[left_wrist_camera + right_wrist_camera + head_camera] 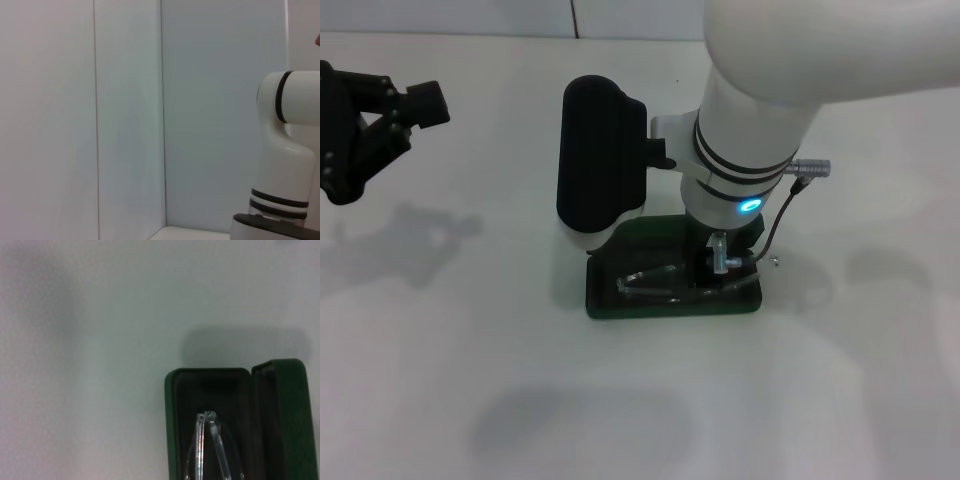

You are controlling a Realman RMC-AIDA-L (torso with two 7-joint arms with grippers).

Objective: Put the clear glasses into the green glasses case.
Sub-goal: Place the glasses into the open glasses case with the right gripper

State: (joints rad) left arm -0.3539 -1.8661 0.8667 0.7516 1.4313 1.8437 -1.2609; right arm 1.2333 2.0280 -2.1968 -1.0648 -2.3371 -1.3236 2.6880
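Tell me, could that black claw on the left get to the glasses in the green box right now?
Probably not. The left gripper sits far off to the side, and the right arm's bulk hangs directly over the green glasses case and the clear glasses.

Head view overlooks table (440, 380); right wrist closely shares green glasses case (172, 430).

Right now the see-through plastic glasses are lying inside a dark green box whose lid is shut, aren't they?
Not quite: the lid is open. The right wrist view shows the dark green hinged glasses case with its lid swung aside and the clear plastic glasses lying in the lined tray.
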